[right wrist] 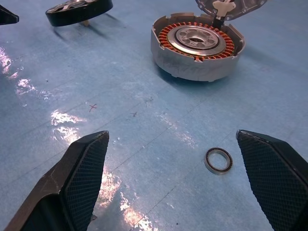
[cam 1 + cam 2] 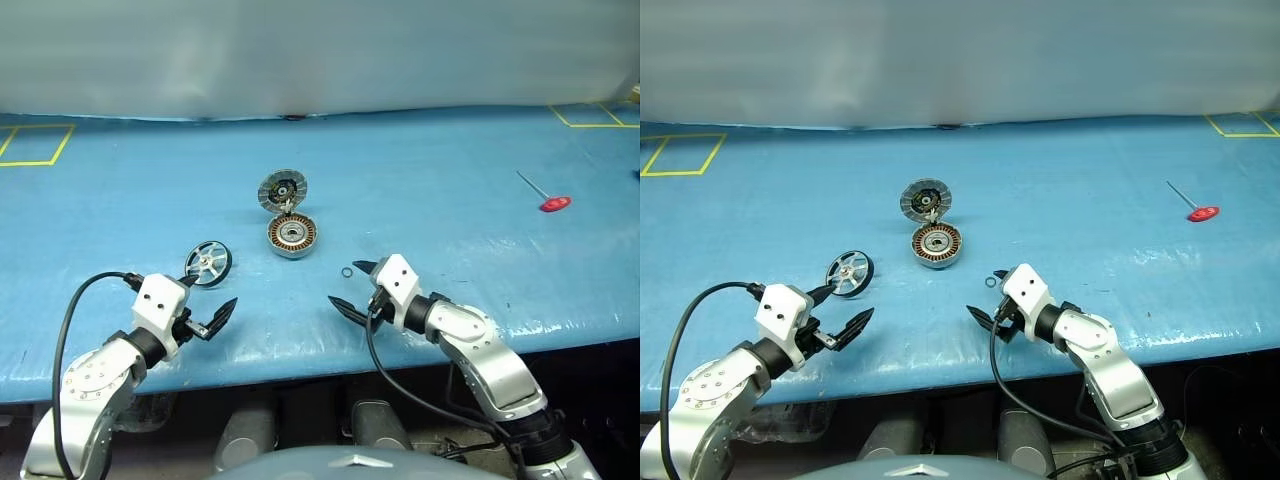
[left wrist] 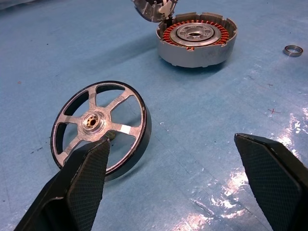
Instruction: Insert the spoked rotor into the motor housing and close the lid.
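The motor housing (image 2: 292, 236) sits on the blue table (image 2: 450, 160) near the middle, its copper windings and silver hub facing up. The lid (image 2: 283, 189) stands propped up at the housing's far edge, still joined to it, dark inner face turned towards the robot, so the housing is wide open. The spoked rotor (image 2: 208, 264) lies on the table to the left of the housing and a little nearer the robot, apart from it, tilted with one edge raised off the surface.

The left gripper (image 2: 211, 299) hovers just on the near side of the rotor, its two black fingers spread wide and holding nothing; from the left wrist view one fingertip (image 3: 89, 166) overlaps the rotor's near rim, though I cannot tell whether it touches. The right gripper (image 2: 349, 286) hangs on the near right of the housing, fingers likewise spread and empty. A small metal ring (image 1: 218, 160) lies flat on the table between the right gripper and the housing, just beside the gripper's far finger. Far to the right of the housing lies a thin tool with a red handle (image 2: 553, 203), well apart from everything else
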`<action>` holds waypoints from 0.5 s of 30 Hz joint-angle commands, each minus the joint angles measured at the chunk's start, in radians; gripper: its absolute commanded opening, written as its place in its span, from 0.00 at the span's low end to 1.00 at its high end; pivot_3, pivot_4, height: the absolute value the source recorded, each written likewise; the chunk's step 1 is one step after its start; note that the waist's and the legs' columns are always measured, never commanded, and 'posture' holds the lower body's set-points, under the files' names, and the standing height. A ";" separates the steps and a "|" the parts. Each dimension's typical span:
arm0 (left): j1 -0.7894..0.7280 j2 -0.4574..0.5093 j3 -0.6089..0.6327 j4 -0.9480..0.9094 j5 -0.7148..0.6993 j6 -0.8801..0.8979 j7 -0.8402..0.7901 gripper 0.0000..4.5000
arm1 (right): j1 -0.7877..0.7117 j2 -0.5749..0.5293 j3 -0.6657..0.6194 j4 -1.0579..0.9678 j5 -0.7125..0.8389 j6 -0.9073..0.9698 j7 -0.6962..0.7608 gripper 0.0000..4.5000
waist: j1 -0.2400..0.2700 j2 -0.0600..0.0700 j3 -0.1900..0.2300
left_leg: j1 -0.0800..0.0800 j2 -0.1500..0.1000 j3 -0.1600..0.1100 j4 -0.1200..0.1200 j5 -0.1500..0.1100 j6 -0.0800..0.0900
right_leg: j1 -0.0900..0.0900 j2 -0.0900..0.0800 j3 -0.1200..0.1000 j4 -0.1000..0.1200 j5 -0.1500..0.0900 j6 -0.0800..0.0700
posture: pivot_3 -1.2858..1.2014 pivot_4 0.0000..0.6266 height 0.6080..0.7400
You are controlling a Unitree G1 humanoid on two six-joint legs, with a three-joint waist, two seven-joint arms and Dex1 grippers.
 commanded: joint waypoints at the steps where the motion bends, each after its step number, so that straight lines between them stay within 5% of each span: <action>1: 0.003 -0.002 0.017 -0.026 -0.002 -0.004 -0.002 1.00 | 0.000 0.004 -0.004 -0.028 0.004 -0.001 0.005 0.99 | 0.000 0.000 0.000 | 0.000 0.000 0.000 0.000 0.000 0.000 | 0.000 0.000 0.000 0.000 0.000 0.000 | 0.52 0.24 1.00; 15: 0.007 0.000 0.019 -0.028 -0.004 0.000 -0.003 1.00 | 0.005 0.003 0.003 -0.029 -0.005 -0.003 0.006 0.99 | 0.000 0.000 0.000 | 0.000 0.000 0.000 0.000 0.000 0.000 | 0.000 0.000 0.000 0.000 0.000 0.000 | 0.52 0.24 1.00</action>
